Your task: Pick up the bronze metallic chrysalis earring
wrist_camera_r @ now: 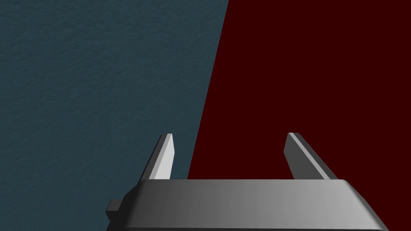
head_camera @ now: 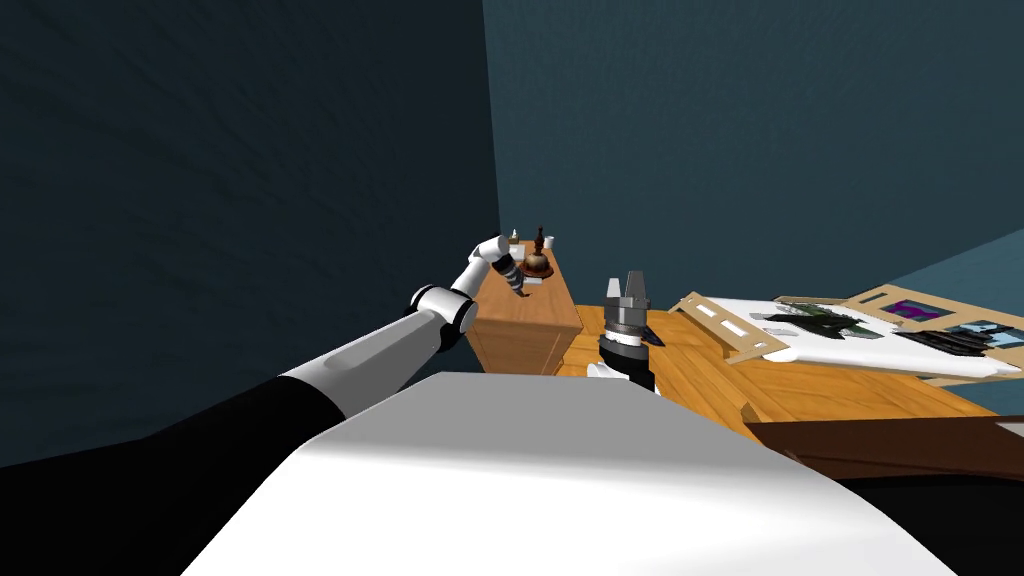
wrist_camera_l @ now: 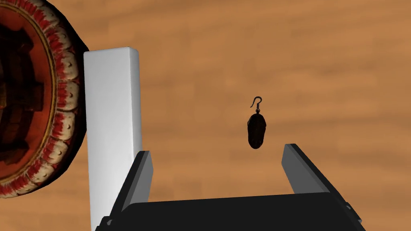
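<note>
Earring (wrist_camera_l: pixel 256 130) lies flat on wooden cabinet top (wrist_camera_l: pixel 329 60), well off centre between the two finger lines. Its long axis runs straight away from our left gripper (wrist_camera_l: pixel 217 150), hook end farthest, dark body just past the fingertips, untouched. Our left jaws are open. White block (wrist_camera_l: pixel 112 120) and round red-and-white rimmed ornament (wrist_camera_l: pixel 60 100) stand beside it. The cabinet is in a dark teal wall (head_camera: pixel 250 150) corner. Our right gripper (head_camera: pixel 628 290) is raised by the chest, jaws apart.

One bench (wrist_camera_l: pixel 321 60). On it: one dark hooked earring (wrist_camera_l: pixel 256 130), one white block (wrist_camera_l: pixel 112 120), one round red-rimmed ornament (wrist_camera_l: pixel 40 100). Grippers, two: left gripper (wrist_camera_l: pixel 217 149), right gripper (wrist_camera_r: pixel 229 134).
</note>
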